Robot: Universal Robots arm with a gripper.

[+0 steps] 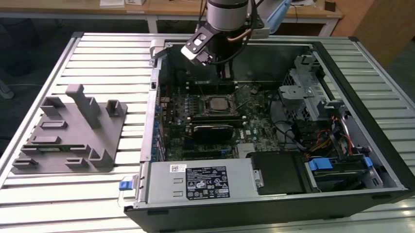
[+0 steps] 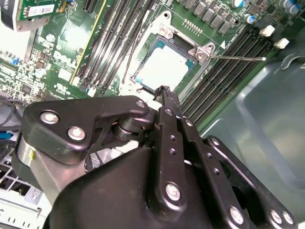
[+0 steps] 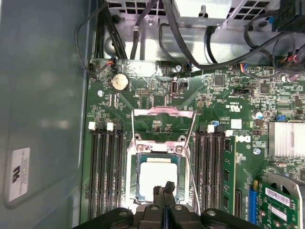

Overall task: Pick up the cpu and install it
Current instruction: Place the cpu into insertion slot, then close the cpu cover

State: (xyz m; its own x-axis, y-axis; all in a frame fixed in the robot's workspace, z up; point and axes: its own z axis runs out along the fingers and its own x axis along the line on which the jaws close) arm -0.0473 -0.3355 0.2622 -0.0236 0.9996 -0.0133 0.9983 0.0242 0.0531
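**Claw closed over the seated cpu**

My gripper [image 2: 164, 90] hangs inside the open computer case [image 1: 363, 68]. Its two black fingers are pressed together tip to tip, with nothing pinched between them. In both wrist views they meet along a thin seam. The tips sit over one edge of the cpu [image 2: 164, 70], and I cannot tell whether they touch it or hover just above it.

The cpu lies flat in its socket [image 3: 157, 147] on the green motherboard [image 3: 205, 90], silvery top facing up and square to the socket frame. The load plate [image 3: 162, 112] is swung open, away from the chip. The thin retention lever [image 3: 191, 152] stands free beside the socket. Banks of memory slots [image 3: 102, 176] flank the socket on both sides, and a coin cell battery [image 3: 119, 82] sits on the board beyond the open plate.

In the exterior view my arm [image 1: 226, 14] comes down from the far side of the case, and the socket lies near the middle of the board. A silver power supply [image 1: 162, 179] fills the near edge of the case. A metal drive cage [image 1: 311, 92] stands on the exterior view's right.

The case rests on a slatted metal table [image 1: 104, 58]. On the exterior view's left a grey plastic fixture [image 1: 71, 131] sits on those slats, well apart from the case.
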